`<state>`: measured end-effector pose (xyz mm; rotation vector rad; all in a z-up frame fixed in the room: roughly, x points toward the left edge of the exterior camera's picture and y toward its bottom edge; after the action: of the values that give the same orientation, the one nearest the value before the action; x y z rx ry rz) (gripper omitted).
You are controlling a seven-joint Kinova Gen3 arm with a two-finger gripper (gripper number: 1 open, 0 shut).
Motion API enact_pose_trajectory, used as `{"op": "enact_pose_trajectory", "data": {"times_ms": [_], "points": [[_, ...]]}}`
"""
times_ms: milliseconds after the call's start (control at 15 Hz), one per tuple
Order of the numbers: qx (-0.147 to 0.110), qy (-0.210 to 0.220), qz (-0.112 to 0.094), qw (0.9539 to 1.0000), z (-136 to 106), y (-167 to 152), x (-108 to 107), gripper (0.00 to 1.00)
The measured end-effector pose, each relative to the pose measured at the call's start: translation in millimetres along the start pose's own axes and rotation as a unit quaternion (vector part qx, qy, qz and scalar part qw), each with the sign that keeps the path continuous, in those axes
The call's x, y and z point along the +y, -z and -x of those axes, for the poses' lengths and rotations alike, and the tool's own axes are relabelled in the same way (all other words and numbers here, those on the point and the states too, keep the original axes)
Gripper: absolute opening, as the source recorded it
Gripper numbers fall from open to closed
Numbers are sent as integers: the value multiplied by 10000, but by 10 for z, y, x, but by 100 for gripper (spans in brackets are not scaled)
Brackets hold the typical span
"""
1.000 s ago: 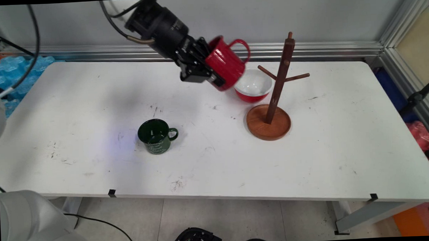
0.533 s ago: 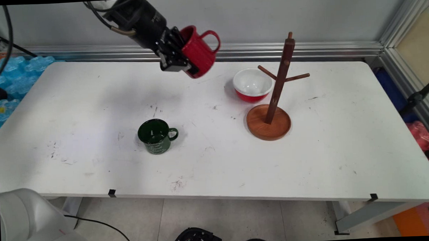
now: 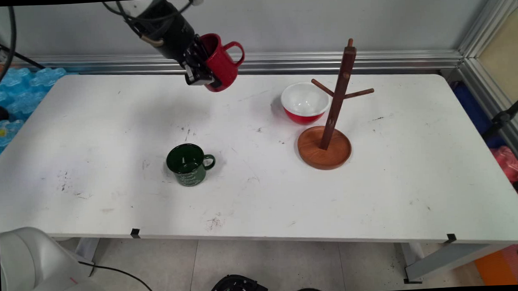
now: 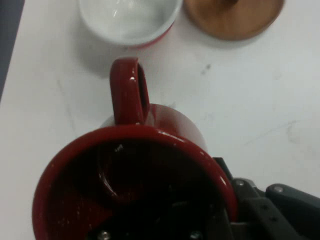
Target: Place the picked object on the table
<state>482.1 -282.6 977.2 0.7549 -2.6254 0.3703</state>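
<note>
Your gripper (image 3: 204,72) is high above the far side of the surface (image 3: 260,184), and its fingers are clamped on the rim of the red mug (image 3: 219,60), one inside and one outside. That is why the mug hangs tilted, handle pointing away. The green mug (image 3: 190,164), red bowl (image 3: 305,102) and wooden mug tree (image 3: 333,112) sit below, well apart from it.

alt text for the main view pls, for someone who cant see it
A black claw holds a red mug in the air above a white table's far side. On the table stand a green mug, a red bowl and a wooden mug tree.
</note>
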Motion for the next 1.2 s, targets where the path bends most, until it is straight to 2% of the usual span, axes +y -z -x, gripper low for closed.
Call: {"op": "enact_pose_trajectory", "data": {"times_ms": [267, 533, 800, 1000, 1200], "points": [[-407, 366, -178, 9983, -11, -253, -83, 0], [-741, 784, -305, 9937, 20, -571, -170, 0], [-1029, 1120, -357, 9877, 89, -885, -231, 0], [-1277, 1245, -368, 9833, 170, -1093, -265, 0], [-1414, 1310, -353, 9806, 232, -1230, -278, 0]]}}
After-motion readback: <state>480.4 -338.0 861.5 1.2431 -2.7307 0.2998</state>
